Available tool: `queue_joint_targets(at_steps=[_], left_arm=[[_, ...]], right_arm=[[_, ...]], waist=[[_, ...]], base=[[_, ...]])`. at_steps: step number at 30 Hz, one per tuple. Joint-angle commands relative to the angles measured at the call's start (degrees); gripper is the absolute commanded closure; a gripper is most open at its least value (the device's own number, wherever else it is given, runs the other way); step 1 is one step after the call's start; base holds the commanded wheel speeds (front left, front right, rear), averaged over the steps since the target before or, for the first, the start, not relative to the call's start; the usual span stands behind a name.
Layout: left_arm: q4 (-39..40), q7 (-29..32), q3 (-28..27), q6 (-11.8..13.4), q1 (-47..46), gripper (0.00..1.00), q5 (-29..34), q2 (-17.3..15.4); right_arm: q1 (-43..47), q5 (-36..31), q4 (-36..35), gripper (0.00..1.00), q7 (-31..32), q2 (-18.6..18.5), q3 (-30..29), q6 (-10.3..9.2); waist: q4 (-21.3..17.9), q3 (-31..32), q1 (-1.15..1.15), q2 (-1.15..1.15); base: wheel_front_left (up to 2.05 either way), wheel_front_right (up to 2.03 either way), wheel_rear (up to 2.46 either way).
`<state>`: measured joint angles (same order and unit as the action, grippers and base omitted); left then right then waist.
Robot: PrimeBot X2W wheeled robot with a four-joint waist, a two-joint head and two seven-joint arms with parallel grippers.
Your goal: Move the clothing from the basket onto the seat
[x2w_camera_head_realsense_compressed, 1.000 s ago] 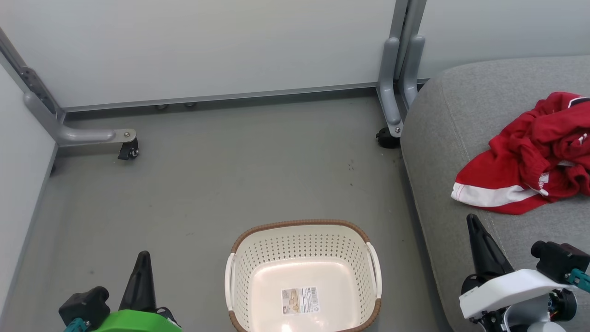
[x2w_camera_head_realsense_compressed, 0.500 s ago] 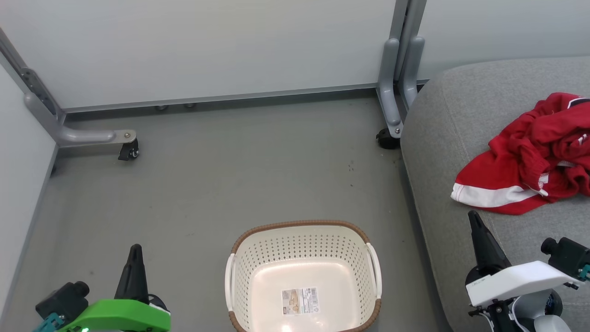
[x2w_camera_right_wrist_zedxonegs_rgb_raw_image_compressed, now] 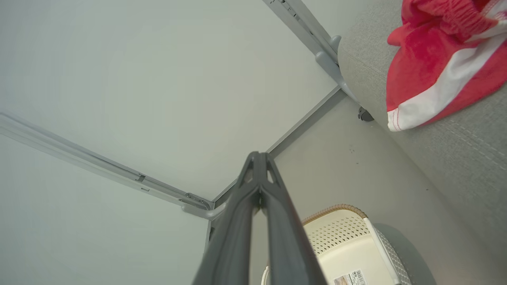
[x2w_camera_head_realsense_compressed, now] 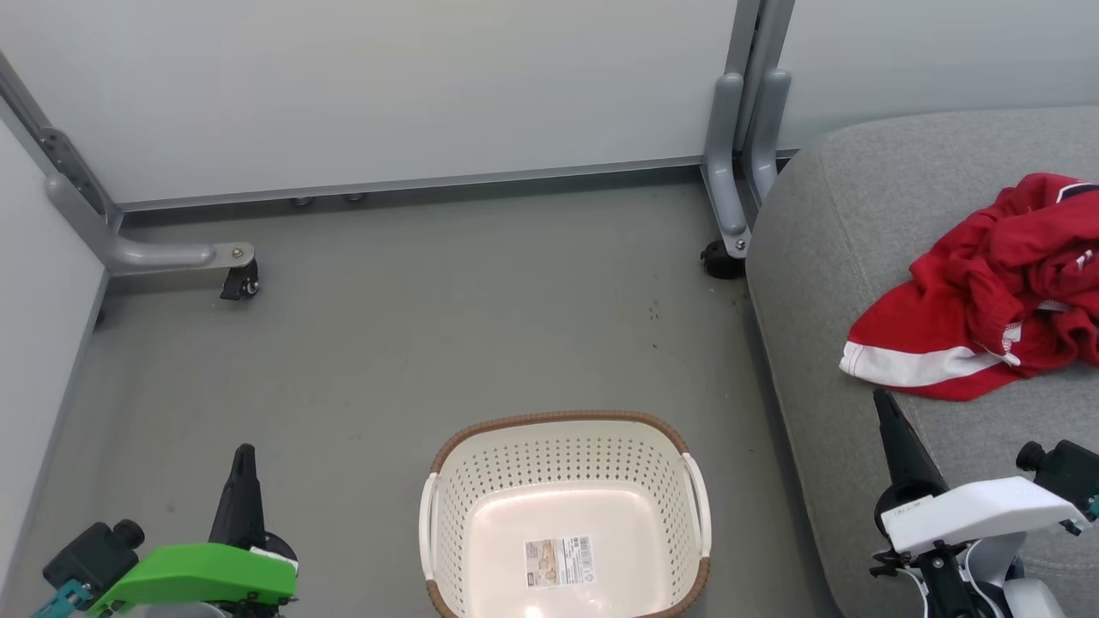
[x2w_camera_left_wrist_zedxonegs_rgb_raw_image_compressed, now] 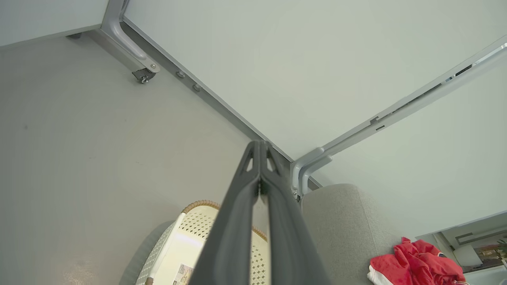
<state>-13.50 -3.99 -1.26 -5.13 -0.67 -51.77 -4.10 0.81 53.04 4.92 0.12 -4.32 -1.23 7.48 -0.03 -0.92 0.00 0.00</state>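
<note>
The red clothing (x2w_camera_head_realsense_compressed: 987, 296) with its white band lies crumpled on the grey seat (x2w_camera_head_realsense_compressed: 859, 215) at the right; it also shows as red clothing (x2w_camera_right_wrist_zedxonegs_rgb_raw_image_compressed: 439, 59) and clothing (x2w_camera_left_wrist_zedxonegs_rgb_raw_image_compressed: 416, 265) in the wrist views. The cream basket (x2w_camera_head_realsense_compressed: 446, 489) stands on the floor at bottom centre, holding nothing but the label (x2w_camera_head_realsense_compressed: 558, 560) on its floor. My left gripper (x2w_camera_head_realsense_compressed: 243, 459) is shut and holds nothing, low at the left of the basket. My right gripper (x2w_camera_head_realsense_compressed: 883, 405) is shut and holds nothing, over the seat's front edge just below the clothing.
Grey floor (x2w_camera_head_realsense_compressed: 429, 326) stretches between the basket and pale partition walls (x2w_camera_head_realsense_compressed: 386, 86). A grey frame leg with a castor (x2w_camera_head_realsense_compressed: 239, 281) stands at the back left, another post and castor (x2w_camera_head_realsense_compressed: 719, 257) beside the seat's corner.
Both arms have barely moved, the left one slightly further left. Clothing and basket lie unchanged.
</note>
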Motion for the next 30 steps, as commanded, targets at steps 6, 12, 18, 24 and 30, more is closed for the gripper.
queue_joint_targets(at_steps=[6, 12, 18, 24, 30], left_arm=[[0.3, 1.4, -0.9, -0.6, -2.0, 1.0, -5.3, 0.2], [0.2, 2.4, -1.4, -0.9, -2.4, 1.0, -9.1, 0.4], [0.1, 3.4, -1.8, -1.0, -2.9, 1.0, -12.7, 0.4], [0.0, 4.2, -2.3, -1.2, -3.3, 1.0, -16.1, 0.5], [0.0, 5.1, -2.7, -1.4, -3.6, 1.0, -19.5, 0.6]], right_arm=[[-2.0, 5.4, 0.6, 1.0, 0.5, -0.5, -0.4, 0.02], [-2.6, 9.4, 1.5, 1.0, 0.9, -0.5, -0.6, 0.02], [-3.1, 13.1, 2.4, 1.0, 1.3, -0.5, -0.9, 0.02], [-3.6, 16.5, 3.2, 1.0, 1.7, -0.5, -1.1, 0.02], [-4.1, 19.9, 4.0, 1.0, 2.1, -0.5, -1.3, 0.02]], waist=[[0.0, 0.1, 0.0, 0.0], [0.0, 0.1, 0.0, 0.0], [0.0, 0.2, 0.0, 0.0], [0.0, 0.2, 0.0, 0.0], [0.0, 0.3, 0.0, 0.0]], base=[[0.0, 0.0, 0.0], [0.0, 0.0, 0.0], [0.0, 0.0, 0.0], [0.0, 0.0, 0.0], [0.0, 0.0, 0.0]])
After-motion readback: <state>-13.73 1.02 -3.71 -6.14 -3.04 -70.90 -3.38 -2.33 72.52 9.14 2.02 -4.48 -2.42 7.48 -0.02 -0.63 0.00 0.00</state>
